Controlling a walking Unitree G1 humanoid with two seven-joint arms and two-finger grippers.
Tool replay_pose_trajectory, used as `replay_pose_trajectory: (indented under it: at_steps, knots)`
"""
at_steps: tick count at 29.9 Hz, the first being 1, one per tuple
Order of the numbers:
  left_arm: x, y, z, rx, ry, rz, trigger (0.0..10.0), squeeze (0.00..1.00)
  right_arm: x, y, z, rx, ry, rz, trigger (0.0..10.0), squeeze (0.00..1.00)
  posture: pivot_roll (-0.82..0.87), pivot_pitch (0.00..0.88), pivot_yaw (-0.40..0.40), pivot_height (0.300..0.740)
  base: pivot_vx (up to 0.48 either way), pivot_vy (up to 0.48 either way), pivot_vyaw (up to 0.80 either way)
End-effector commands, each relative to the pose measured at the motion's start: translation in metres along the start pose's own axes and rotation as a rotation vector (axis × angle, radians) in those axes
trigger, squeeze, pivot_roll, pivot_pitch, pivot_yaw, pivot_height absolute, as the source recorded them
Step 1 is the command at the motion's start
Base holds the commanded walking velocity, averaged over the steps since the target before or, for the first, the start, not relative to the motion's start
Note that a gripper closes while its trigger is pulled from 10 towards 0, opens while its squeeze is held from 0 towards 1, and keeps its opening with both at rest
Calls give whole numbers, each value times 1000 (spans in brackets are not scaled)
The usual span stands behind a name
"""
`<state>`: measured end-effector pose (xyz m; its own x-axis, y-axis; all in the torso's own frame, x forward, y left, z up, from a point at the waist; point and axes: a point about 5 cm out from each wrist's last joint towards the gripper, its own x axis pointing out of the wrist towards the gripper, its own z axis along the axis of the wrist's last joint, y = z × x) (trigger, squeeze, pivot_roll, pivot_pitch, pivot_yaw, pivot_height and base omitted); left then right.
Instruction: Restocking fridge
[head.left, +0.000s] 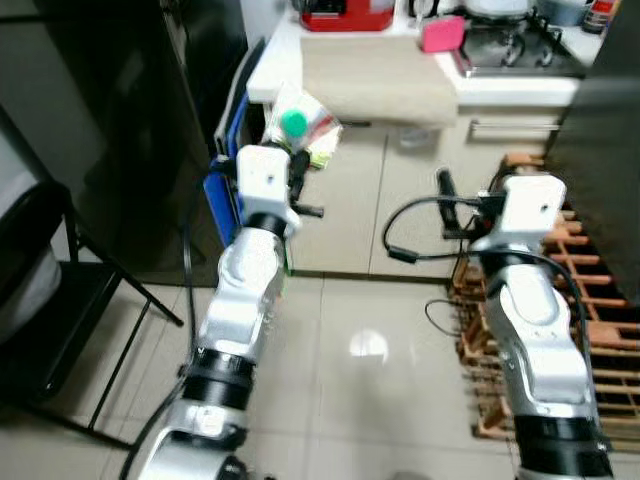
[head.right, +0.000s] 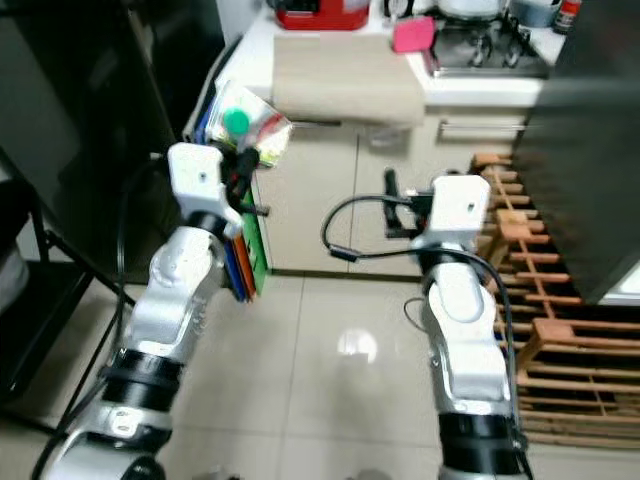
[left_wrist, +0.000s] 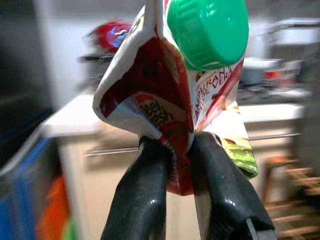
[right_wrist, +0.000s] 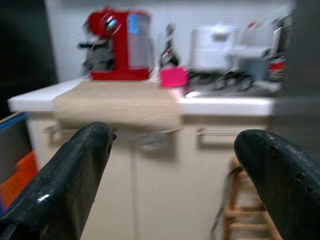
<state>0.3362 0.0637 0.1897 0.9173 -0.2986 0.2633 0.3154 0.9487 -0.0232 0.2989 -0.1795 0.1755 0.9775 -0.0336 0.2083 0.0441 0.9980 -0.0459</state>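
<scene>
Left gripper pinched shut on a glossy, crinkled food pouch with a ribbed green screw cap, red and white print, soft foil sides bulging above the two smooth black fingers. In the left eye view, pouch held up at upper centre-left, just in front of the rounded edge of the white countertop.

Right gripper at centre-right of the left eye view, fingers spread wide apart, nothing between them, a black cable looping beside the wrist.

Beige cloth draped over the counter edge, matte and limp. Red coffee machine and pink block behind it, steel hob at upper right. Pale flat cabinet doors below. Slatted wooden rack along the right edge, close against the right arm. Dark folding chair at lower left; blue flat panels leaning beside the cabinet. Open shiny tiled floor between the two arms. Dark slab at the upper right edge.
</scene>
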Motion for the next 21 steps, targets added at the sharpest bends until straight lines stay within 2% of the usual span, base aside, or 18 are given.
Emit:
replay_pose_trajectory:
  at_steps: [1,9,13,21]
  knots:
    - [1,3,7,-12,-29,-15,10000,0,-1,3,1,4,-13,-1,10000,0,-225,22,105,740,0,-469,0]
    - [-1,-2,12,-4,-60,-62,10000,0,0,1,0,-3,-16,-8,10000,0,-223,24,110,740,0,-477,0]
    - [-2,1,10,1,-43,-78,10000,0,1,0,5,-2,-51,-28,10000,0,-223,21,117,740,0,-480,0]
    - [-4,3,7,1,-29,-111,10000,0,2,0,2,-8,-49,-26,10000,0,-219,3,126,740,0,-480,0]
